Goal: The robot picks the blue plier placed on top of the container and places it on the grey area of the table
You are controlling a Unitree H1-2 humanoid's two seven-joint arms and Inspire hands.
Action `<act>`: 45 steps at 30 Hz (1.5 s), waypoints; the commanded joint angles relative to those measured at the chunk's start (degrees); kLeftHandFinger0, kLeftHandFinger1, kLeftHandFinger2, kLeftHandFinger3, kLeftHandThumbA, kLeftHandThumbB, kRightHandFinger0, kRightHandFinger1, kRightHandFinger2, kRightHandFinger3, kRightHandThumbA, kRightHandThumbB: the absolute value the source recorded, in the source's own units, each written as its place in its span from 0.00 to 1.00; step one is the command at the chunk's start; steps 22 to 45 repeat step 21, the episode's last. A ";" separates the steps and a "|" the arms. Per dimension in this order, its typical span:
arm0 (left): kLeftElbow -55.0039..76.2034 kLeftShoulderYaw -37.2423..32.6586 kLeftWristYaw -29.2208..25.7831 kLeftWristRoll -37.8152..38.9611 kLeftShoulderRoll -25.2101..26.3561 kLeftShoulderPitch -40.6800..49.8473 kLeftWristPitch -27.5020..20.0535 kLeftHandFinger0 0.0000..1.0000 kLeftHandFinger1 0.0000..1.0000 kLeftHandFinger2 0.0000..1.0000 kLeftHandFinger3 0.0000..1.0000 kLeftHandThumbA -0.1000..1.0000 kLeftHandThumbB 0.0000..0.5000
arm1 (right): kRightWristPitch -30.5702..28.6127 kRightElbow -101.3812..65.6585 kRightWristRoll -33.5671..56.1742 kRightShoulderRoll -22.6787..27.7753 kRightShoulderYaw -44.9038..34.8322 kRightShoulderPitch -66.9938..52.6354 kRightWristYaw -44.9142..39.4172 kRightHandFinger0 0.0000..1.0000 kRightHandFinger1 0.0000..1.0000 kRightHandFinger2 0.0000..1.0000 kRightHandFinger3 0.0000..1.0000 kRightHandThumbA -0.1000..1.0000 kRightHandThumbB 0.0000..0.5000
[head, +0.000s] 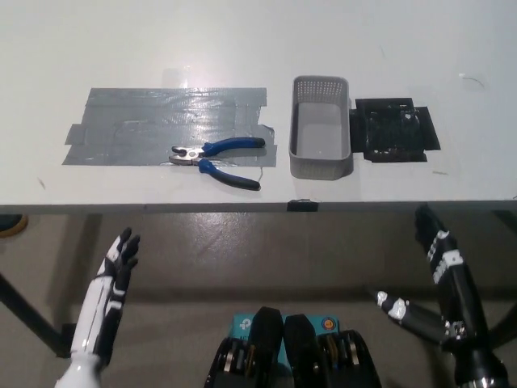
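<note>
My white left hand (118, 260) hangs below the table edge, fingers spread, holding nothing. On the white table (242, 48), the grey taped rectangle (161, 127) carries the blue-handled plier (216, 155), handles splayed, at its right end. Just beside: the grey perforated plastic container (320, 138), then a black patch (396, 129). My black right hand (436, 279) sits low right, fingers apart, gripping nothing.

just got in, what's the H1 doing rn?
Nothing is being handled. The blue plier lies on the grey area of the table, handles spread, beside the grey container, which looks empty. Both hands are below the table edge and open: the white left hand at lower left, the black right hand at lower right.
</note>
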State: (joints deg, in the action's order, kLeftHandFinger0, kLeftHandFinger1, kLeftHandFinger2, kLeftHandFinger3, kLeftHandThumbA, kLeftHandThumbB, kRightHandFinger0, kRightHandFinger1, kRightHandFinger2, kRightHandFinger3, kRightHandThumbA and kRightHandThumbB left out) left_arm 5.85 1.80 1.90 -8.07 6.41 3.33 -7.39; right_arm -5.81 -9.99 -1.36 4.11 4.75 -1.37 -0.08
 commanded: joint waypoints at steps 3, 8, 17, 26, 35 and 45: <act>1.47 0.11 -0.47 0.31 0.65 0.92 -2.76 1.00 1.00 1.00 1.00 0.99 0.25 | -4.78 0.52 1.11 0.57 1.23 -0.60 -2.99 1.00 1.00 1.00 1.00 0.80 0.16; 1.35 -0.05 -0.57 -0.08 0.62 1.83 -3.31 1.00 1.00 1.00 1.00 0.99 0.26 | -5.47 1.38 -0.73 0.63 1.77 -1.09 -2.68 1.00 1.00 1.00 1.00 0.79 0.18; -0.49 0.31 -1.07 -0.16 0.66 1.65 -4.36 1.00 1.00 1.00 1.00 0.98 0.23 | -3.09 1.32 -3.16 1.21 3.01 -0.58 -3.51 1.00 1.00 1.00 1.00 0.72 0.26; -0.63 0.36 -1.22 -0.55 0.65 1.82 -4.21 1.00 1.00 1.00 1.00 0.98 0.22 | -3.65 1.60 -3.91 1.80 3.40 -0.57 -3.78 1.00 1.00 1.00 1.00 0.61 0.23; -0.63 0.36 -1.22 -0.55 0.65 1.82 -4.21 1.00 1.00 1.00 1.00 0.98 0.22 | -3.65 1.60 -3.91 1.80 3.40 -0.57 -3.78 1.00 1.00 1.00 1.00 0.61 0.23; -0.63 0.36 -1.22 -0.55 0.65 1.82 -4.21 1.00 1.00 1.00 1.00 0.98 0.22 | -3.65 1.60 -3.91 1.80 3.40 -0.57 -3.78 1.00 1.00 1.00 1.00 0.61 0.23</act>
